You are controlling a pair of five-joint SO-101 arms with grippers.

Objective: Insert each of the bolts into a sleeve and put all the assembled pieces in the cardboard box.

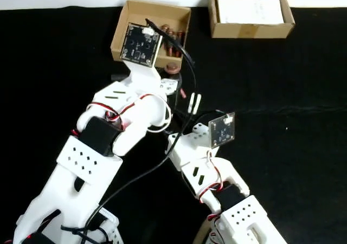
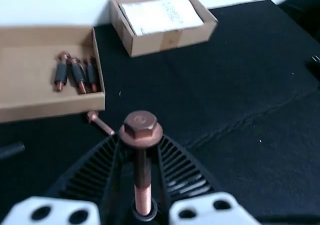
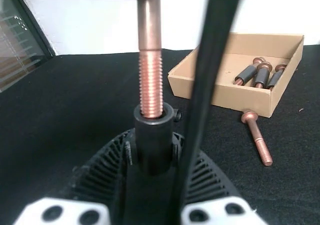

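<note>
My left gripper (image 2: pixel 141 147) is shut on a copper bolt (image 2: pixel 141 130) just below its hex head. The bolt's threaded end (image 3: pixel 150 85) sits in the mouth of a black sleeve (image 3: pixel 152 140), and my right gripper (image 3: pixel 152 157) is shut on that sleeve. In the high view the bolt head (image 1: pixel 172 68) shows just in front of the cardboard box (image 1: pixel 120 33). Three assembled pieces (image 2: pixel 75 74) lie in the box (image 2: pixel 30 105). One loose bolt (image 3: pixel 258 137) lies on the black table in front of the box wall (image 3: pixel 240 101).
A second cardboard box (image 1: pixel 252 30) holding white paper stands at the back right. A black cable (image 3: pixel 200 100) hangs across the right wrist view beside the sleeve. A dark cylinder (image 2: pixel 11 150) lies on the table near the first box.
</note>
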